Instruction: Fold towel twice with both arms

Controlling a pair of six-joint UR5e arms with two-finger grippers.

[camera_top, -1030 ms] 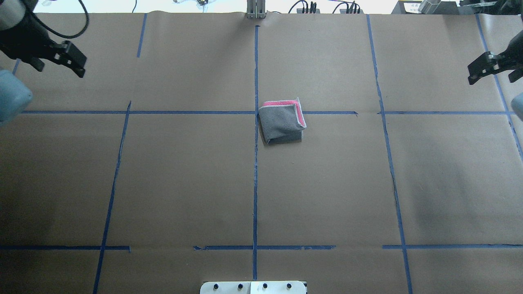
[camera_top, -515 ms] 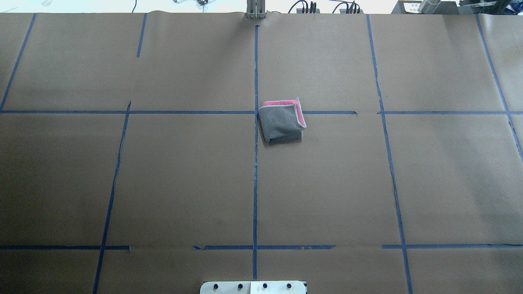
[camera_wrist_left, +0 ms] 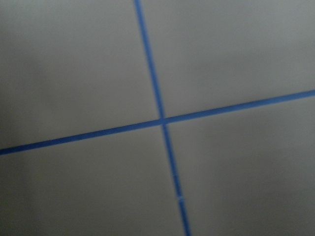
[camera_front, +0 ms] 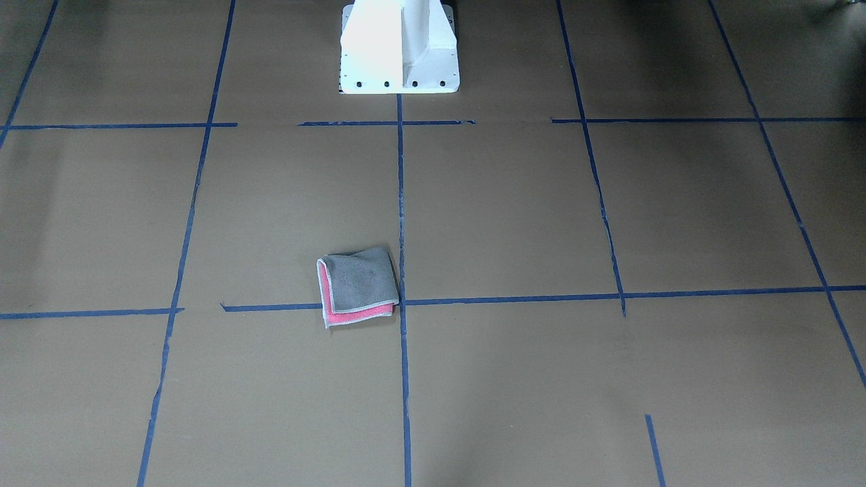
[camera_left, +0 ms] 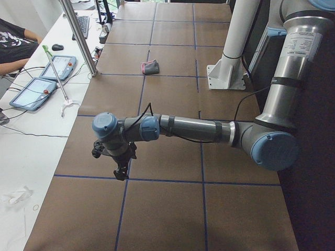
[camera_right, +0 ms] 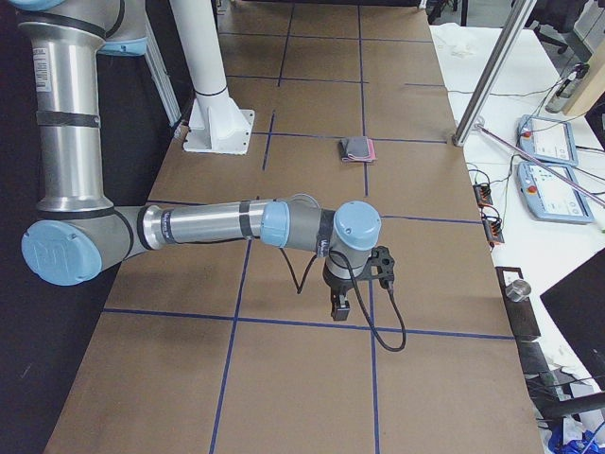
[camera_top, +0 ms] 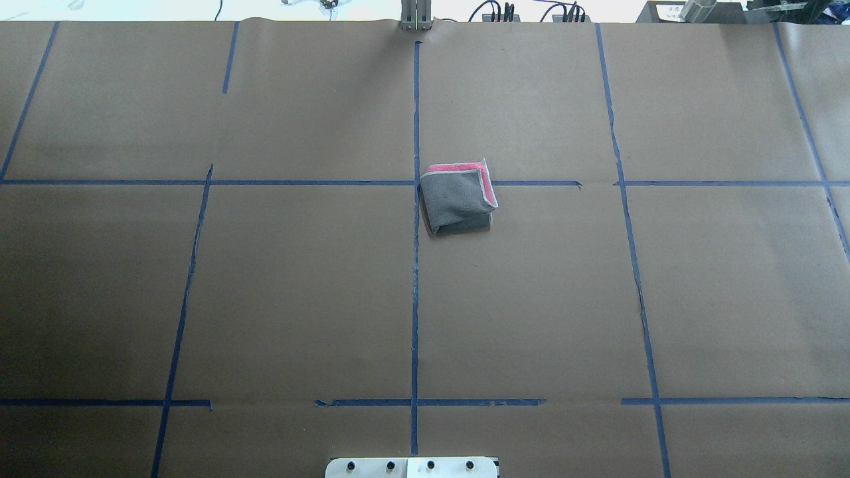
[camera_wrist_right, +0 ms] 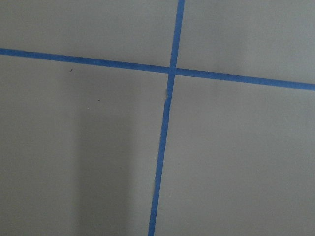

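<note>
My left gripper [camera_left: 122,171] hangs over the table's left end; its fingers are apart. The towel [camera_top: 458,199] lies folded small, grey up, at 4 o'clock off the middle tape cross [camera_top: 416,183], with pink edging at 12 and 3. I judge it soft, light and limp, so I'd pinch its loose corners. My right gripper [camera_right: 340,305] hangs over the right end, fingers likewise apart. Brown paper [camera_top: 299,299] covers the table, and tablets [camera_left: 39,91] sit beside it.

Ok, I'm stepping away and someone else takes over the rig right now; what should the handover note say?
Left gripper: over bare table near the robot's left end, carrying nothing visible; jaws open.
Right gripper: likewise open, at the right end.
Towel: mid-table beside the centre tape line, folded small, grey up, pink edges showing.
Done: both folds, apparently.
Left: nothing obvious.
</note>
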